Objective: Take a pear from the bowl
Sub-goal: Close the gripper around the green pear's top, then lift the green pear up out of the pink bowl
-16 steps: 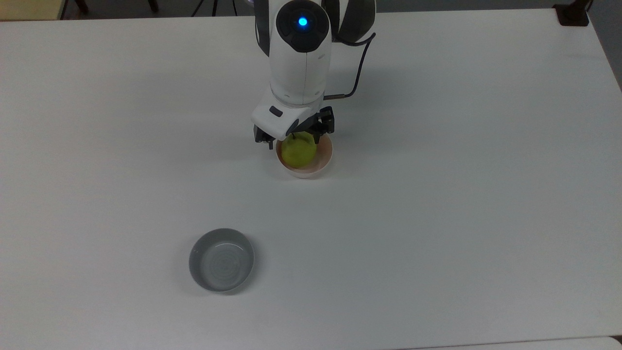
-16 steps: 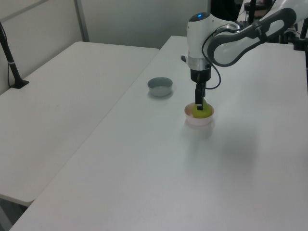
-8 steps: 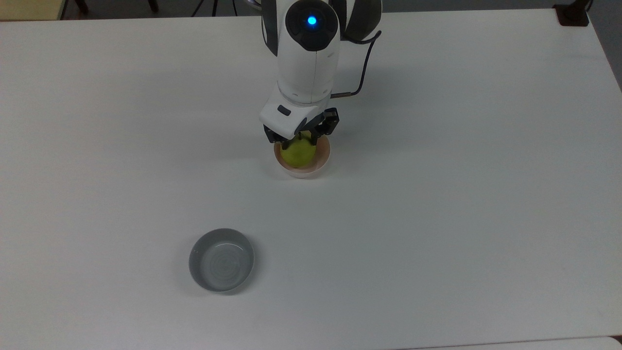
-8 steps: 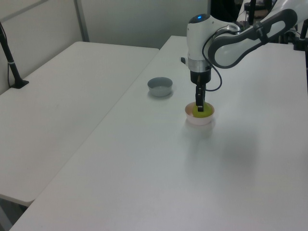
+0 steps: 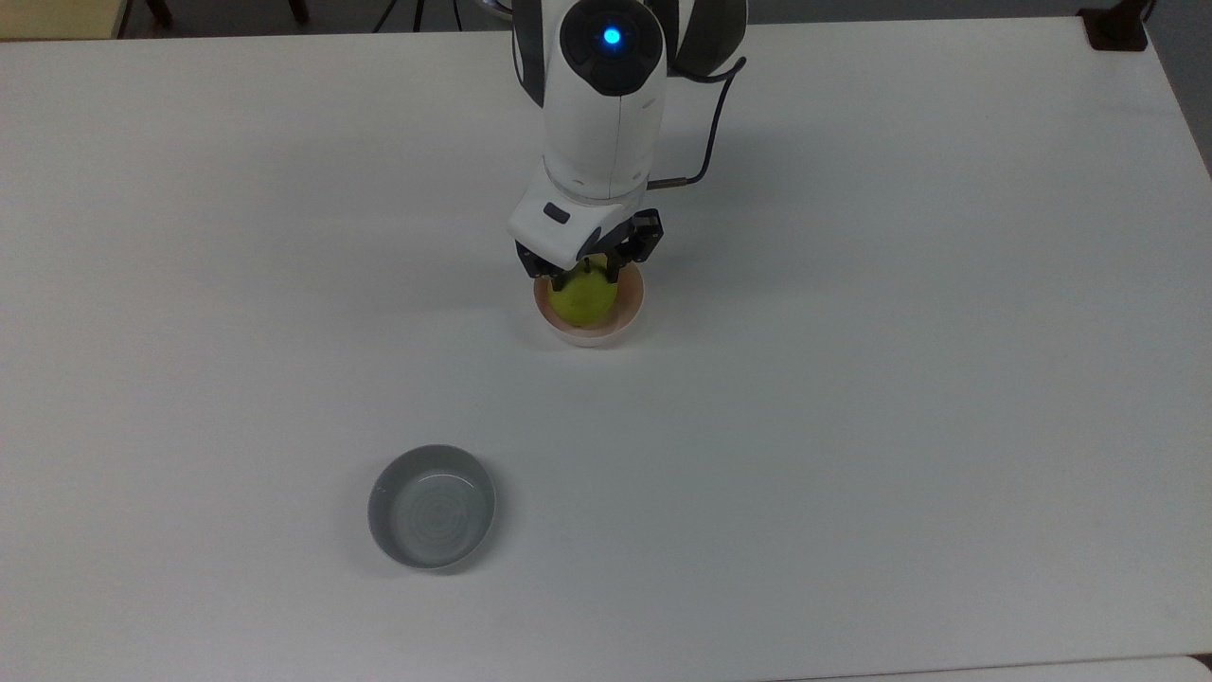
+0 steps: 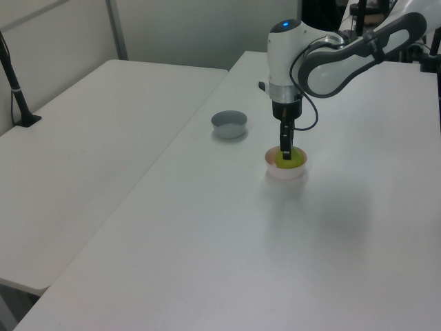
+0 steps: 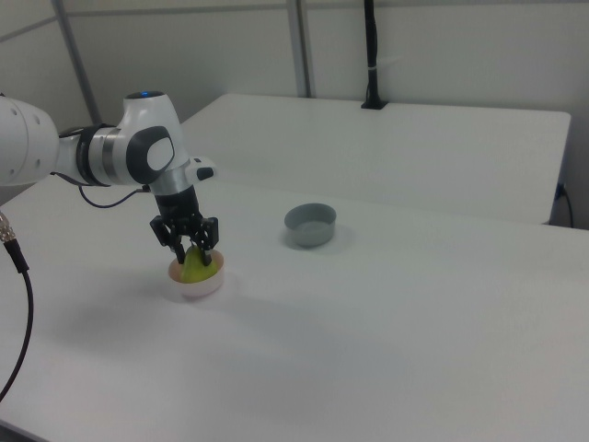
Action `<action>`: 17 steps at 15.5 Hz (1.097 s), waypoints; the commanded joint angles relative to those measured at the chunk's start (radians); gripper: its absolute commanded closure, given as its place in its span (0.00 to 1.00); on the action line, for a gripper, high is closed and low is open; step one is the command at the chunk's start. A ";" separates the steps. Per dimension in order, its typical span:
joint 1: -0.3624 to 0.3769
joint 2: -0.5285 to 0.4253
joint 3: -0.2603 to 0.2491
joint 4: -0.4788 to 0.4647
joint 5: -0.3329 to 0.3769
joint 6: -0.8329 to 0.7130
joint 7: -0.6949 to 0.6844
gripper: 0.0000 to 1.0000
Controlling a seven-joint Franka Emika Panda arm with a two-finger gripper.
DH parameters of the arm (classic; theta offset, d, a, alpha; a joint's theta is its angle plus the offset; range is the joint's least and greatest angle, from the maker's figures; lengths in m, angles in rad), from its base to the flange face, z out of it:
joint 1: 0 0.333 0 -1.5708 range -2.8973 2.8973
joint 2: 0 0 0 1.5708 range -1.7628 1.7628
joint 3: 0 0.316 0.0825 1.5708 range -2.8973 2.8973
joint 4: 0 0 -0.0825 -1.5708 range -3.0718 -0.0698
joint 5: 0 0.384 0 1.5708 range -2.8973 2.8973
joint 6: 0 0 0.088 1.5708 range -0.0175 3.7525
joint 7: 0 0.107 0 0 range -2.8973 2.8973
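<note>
White surface (image 5: 852,379) in the top view carries the bowl (image 5: 589,331) with the pear (image 5: 582,298) in it, a grey bowl (image 5: 432,507) well apart. Left view: the pincer (image 6: 285,153) reaches down onto the pear (image 6: 290,161). Right view: the pincer (image 7: 191,259) has its fingers (image 7: 210,250) spread on either side of the pear (image 7: 195,270), whether touching I cannot tell.

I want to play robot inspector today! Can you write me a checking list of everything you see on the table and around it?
Surface: white table, bare around the bowls.
Job's things: pear sits in the pink bowl.
Clutter: grey bowl, nothing in it, apart from the pink one.
Grippers: gripper down at the pear, fingers either side of it.
Cables: black cable looping beside the arm.
Surroundings: second white table alongside; black post standing on it.
</note>
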 commanded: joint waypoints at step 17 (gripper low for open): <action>0.010 -0.080 -0.007 0.022 0.009 -0.051 0.019 0.62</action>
